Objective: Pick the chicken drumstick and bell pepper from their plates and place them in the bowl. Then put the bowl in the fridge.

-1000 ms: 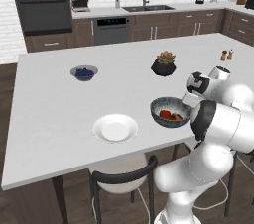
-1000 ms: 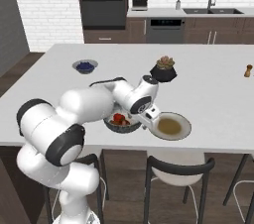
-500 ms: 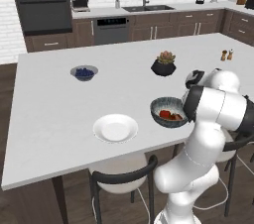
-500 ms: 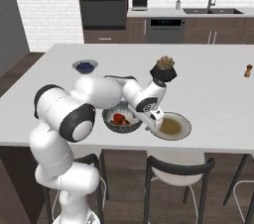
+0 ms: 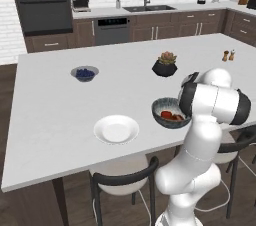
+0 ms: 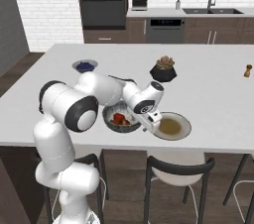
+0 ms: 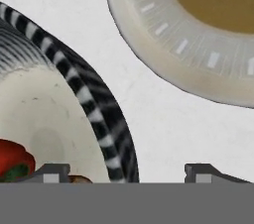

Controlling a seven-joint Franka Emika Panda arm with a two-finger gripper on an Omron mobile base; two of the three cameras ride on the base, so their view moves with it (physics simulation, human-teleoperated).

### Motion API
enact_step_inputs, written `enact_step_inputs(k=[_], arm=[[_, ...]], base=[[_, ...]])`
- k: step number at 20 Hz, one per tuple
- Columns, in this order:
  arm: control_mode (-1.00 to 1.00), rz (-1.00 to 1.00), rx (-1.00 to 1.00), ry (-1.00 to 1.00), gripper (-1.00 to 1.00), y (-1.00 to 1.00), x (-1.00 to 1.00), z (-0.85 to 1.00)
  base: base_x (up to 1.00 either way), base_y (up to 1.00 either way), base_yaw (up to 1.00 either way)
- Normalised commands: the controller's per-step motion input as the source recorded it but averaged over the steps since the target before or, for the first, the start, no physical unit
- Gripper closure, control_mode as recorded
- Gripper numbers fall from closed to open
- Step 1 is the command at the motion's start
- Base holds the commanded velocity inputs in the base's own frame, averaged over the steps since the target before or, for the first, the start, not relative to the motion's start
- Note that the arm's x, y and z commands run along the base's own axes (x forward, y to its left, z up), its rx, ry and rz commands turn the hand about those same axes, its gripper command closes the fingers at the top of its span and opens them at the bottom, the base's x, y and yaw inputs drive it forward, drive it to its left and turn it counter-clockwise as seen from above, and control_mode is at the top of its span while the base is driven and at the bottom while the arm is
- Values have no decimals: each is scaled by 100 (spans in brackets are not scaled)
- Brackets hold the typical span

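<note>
1. Left base view: the white arm rises from the lower right and folds over the island counter [image 5: 65, 120]'s near edge, its elbow hiding the hand. The bowl [image 5: 171, 113] sits just left of it with red food inside. The white plate [image 5: 116, 129] lies bare to the left; a blueberry bowl [image 5: 84, 73] and potted succulent [image 5: 165, 64] stand farther back.

2. Right base view: the arm reaches rightward from the lower left, wrist bent down, the gripper [image 6: 149, 122] low between the bowl and the beige plate [image 6: 171, 126]. The bell pepper [image 6: 118, 118] lies in the bowl; I cannot make out the drumstick.

3. Hand view: the two fingertips [image 7: 48, 173] stand wide apart, holding nothing; one is over the bowl's inside, the other outside, straddling the rim. The beige plate is near, not touching.
</note>
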Motion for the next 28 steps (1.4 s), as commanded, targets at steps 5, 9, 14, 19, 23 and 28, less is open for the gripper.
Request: enact_step_inputs(k=[5, 9, 14, 19, 23, 28], arm=[[-100, -1, 0, 0, 100, 24, 3, -18], [-100, 0, 0, 0, 100, 33, 0, -10], [-100, -20, -4, -19, 100, 57, -17, 2], [-100, -36, -7, -8, 100, 49, -42, 63], [-100, -37, 2, 20, 100, 40, -43, 100], [-100, -43, 9, 26, 100, 33, -49, 94]], base=[[0, 0, 0], [0, 0, 0], [0, 0, 0], [0, 0, 0], [0, 0, 0], [0, 0, 0]])
